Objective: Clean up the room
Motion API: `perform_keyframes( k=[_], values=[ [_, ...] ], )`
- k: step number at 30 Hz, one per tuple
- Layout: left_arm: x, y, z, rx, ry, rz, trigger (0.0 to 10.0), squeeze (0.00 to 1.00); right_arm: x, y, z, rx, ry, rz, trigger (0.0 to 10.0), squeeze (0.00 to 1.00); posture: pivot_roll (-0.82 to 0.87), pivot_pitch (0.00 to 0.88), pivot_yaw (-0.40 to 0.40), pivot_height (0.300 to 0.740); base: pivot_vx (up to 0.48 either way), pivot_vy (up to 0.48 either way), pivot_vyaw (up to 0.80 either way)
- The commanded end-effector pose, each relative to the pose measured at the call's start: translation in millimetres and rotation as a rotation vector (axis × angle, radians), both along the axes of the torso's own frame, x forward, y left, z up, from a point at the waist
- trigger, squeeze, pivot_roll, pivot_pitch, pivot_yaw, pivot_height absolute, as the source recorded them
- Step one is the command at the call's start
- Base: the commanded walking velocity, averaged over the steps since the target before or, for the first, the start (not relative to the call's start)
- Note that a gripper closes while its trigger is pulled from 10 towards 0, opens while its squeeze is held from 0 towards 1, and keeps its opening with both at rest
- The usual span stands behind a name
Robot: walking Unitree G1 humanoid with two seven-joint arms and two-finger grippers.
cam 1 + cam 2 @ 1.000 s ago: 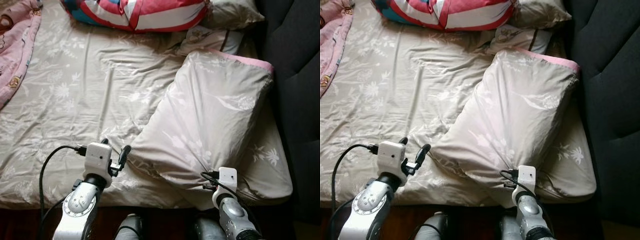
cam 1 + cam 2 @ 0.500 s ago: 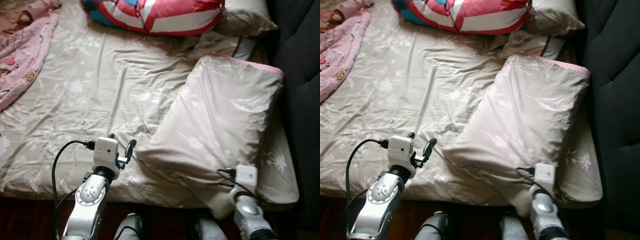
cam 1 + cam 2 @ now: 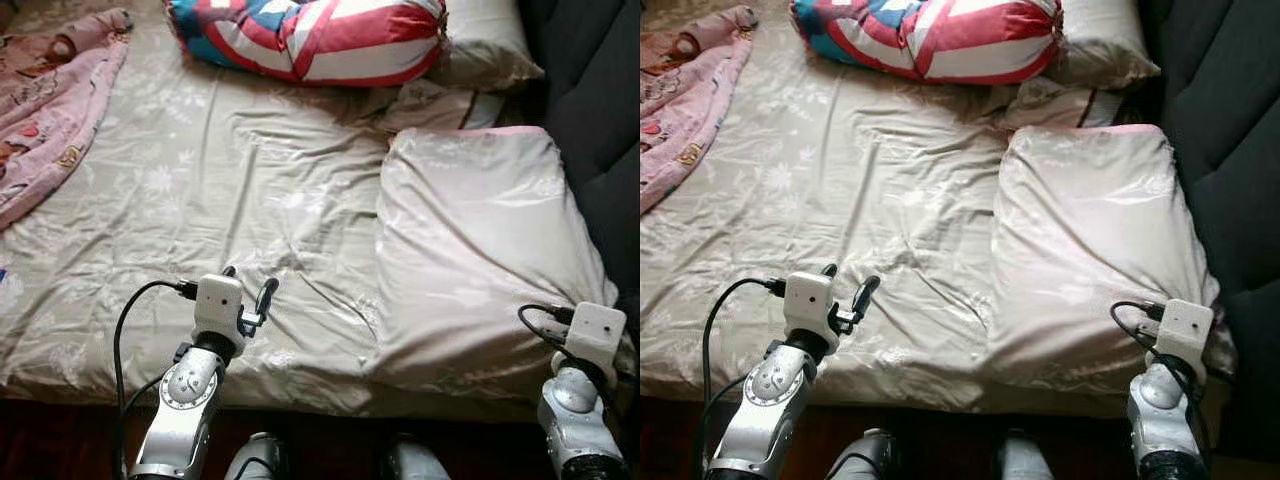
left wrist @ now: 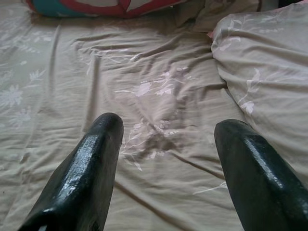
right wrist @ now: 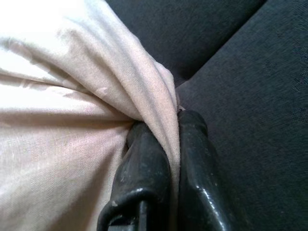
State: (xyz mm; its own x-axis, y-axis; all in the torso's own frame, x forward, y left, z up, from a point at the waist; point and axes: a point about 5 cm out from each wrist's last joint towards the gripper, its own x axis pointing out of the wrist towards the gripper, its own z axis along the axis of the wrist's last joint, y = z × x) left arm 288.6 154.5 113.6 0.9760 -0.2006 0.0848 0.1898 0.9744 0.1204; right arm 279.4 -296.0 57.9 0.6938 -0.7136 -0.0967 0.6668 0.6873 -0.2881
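Observation:
A large beige floral pillow (image 3: pixel 480 260) with a pink top edge lies on the right side of the bed, along the dark padded headboard (image 3: pixel 600 100), with its near right corner held up. My right gripper (image 5: pixel 168 122) is shut on the fabric of the pillow's near right corner, tight against the headboard; its wrist (image 3: pixel 592 335) sits at that corner. My left gripper (image 3: pixel 248 285) hovers open over the wrinkled beige sheet (image 3: pixel 200 200) near the bed's front edge, left of the pillow. Its two fingers (image 4: pixel 96 154) stand wide apart with nothing between them.
A red, white and blue striped cushion (image 3: pixel 310 35) lies at the far side of the bed, with another beige pillow (image 3: pixel 485 40) beside it. A small folded cloth (image 3: pixel 440 100) sits above the large pillow. A pink blanket (image 3: pixel 50 110) lies at the far left.
The large pillow has swung from a slant to lie straight beside the headboard. My right gripper has moved to the right with its corner. The left arm has barely moved.

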Motion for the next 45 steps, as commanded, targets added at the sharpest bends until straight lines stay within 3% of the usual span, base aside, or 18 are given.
perform_keyframes(
  k=[1, 2, 3, 4, 5, 9, 10, 11, 16, 20, 24, 25, 26, 29, 35, 40, 43, 45],
  values=[
    [-2.6, 1.8, -8.4, 0.019, 0.024, 0.008, 10.0, 0.00, -10.7, -15.7, 3.4, -0.007, -0.027, -0.104, 0.0, 0.00, -0.07, 0.238, -0.010, 0.740, 0.000, 0.000, 0.00],
    [-2.4, 2.1, -8.4, 0.019, 0.023, 0.008, 10.0, 0.00, -10.8, -12.3, 0.6, 0.012, -0.020, -0.100, 0.0, 0.00, -0.07, 0.244, -0.006, 0.740, 0.000, 0.000, 0.00],
    [-2.4, 2.7, -8.5, 0.019, 0.023, 0.008, 10.0, 0.00, -9.0, -1.9, -9.1, 0.078, 0.012, -0.063, 9.1, 0.00, -0.07, 0.246, -0.005, 0.740, 0.000, 0.000, 0.00],
    [-2.5, 3.0, -8.5, 0.020, 0.024, 0.008, 10.0, 0.00, -8.5, 2.0, -12.8, 0.100, 0.026, -0.050, 9.1, 0.00, -0.07, 0.246, -0.005, 0.740, 0.000, 0.000, 0.00],
    [-2.5, 3.1, -8.8, 0.023, 0.025, 0.007, 10.0, 0.00, -9.7, 4.9, -15.7, 0.126, 0.025, -0.062, 10.0, 0.00, -0.07, 0.247, -0.004, 0.740, 0.000, 0.000, 0.00],
    [-2.9, 3.2, -10.2, 0.024, 0.029, 0.004, 10.0, 0.00, -10.4, 17.2, -18.5, 0.140, 0.020, -0.055, 10.0, 0.00, -0.07, 0.250, 0.001, 0.740, 0.000, 0.000, 0.00],
    [-2.9, 3.3, -10.3, 0.023, 0.029, 0.004, 10.0, 0.00, -10.5, 18.7, -18.0, 0.134, 0.013, -0.059, 10.0, 0.05, -0.07, 0.251, 0.001, 0.740, 0.000, 0.000, 0.00],
    [-3.0, 3.3, -10.2, 0.022, 0.029, 0.003, 10.0, 0.00, -10.6, 18.3, -14.7, 0.104, -0.007, -0.069, 10.0, 1.00, -0.06, 0.251, 0.003, 0.740, 0.000, 0.000, 0.00],
    [-3.5, 4.7, -10.0, 0.022, 0.028, 0.005, 10.0, 0.00, -9.8, 9.5, 2.3, -0.005, -0.063, -0.092, 10.0, 1.00, -0.06, 0.253, 0.004, 0.740, 0.000, 0.000, 0.00],
    [-4.2, 5.7, -11.4, 0.020, 0.032, 0.009, 10.0, 0.00, -6.1, -8.8, 33.8, -0.169, -0.150, -0.115, 10.0, 1.00, -0.06, 0.253, 0.002, 0.740, 0.000, 0.000, 0.00],
    [-4.0, 5.8, -12.2, 0.019, 0.035, 0.010, 10.0, 0.00, 3.4, -4.1, 40.4, -0.168, -0.168, -0.034, 10.0, 1.00, -0.07, 0.251, 0.001, 0.740, 0.000, 0.000, 0.00],
    [-3.9, 5.7, -12.4, 0.019, 0.035, 0.010, 10.0, 0.00, 6.3, -0.1, 39.2, -0.152, -0.168, 0.003, 10.0, 0.89, -0.07, 0.251, 0.001, 0.740, 0.000, 0.000, 0.00],
    [-3.4, 6.5, -13.5, 0.019, 0.039, 0.012, 10.0, 0.00, 17.1, 21.6, 30.9, -0.084, -0.151, 0.173, 10.0, 0.00, -0.07, 0.250, 0.000, 0.740, 0.000, 0.000, 0.00],
    [-1.7, 11.5, -20.6, 0.000, 0.071, 0.034, 10.0, 0.00, 24.9, 58.7, 9.7, 0.061, -0.094, 0.399, 10.0, 0.00, -0.07, 0.247, -0.003, 0.740, 0.000, 0.000, 0.00],
    [-1.8, 39.0, -60.1, -0.066, 0.245, 0.149, 10.0, 0.00, 19.6, 92.6, -23.8, 0.277, -0.003, 0.521, 10.0, 0.00, -0.06, 0.244, -0.009, 0.740, 0.000, 0.000, 0.00],
    [-8.8, 51.6, -88.6, -0.098, 0.379, 0.216, 10.0, 0.00, 6.0, 92.2, -51.2, 0.351, 0.127, 0.560, 10.0, 0.00, -0.07, 0.219, -0.026, 0.740, 0.000, 0.000, 0.00],
    [-21.5, 59.3, -115.0, -0.060, 0.511, 0.259, 10.0, 0.00, -15.7, 91.8, -77.7, 0.385, 0.275, 0.605, 10.0, 0.00, -0.06, 0.209, -0.037, 0.740, 0.000, 0.000, 0.00],
    [-23.9, 60.2, -118.8, -0.058, 0.531, 0.264, 10.0, 0.00, -19.1, 91.9, -81.2, 0.401, 0.291, 0.610, 10.0, 0.00, -0.06, 0.209, -0.037, 0.740, 0.000, 0.000, 0.00]
  ],
)
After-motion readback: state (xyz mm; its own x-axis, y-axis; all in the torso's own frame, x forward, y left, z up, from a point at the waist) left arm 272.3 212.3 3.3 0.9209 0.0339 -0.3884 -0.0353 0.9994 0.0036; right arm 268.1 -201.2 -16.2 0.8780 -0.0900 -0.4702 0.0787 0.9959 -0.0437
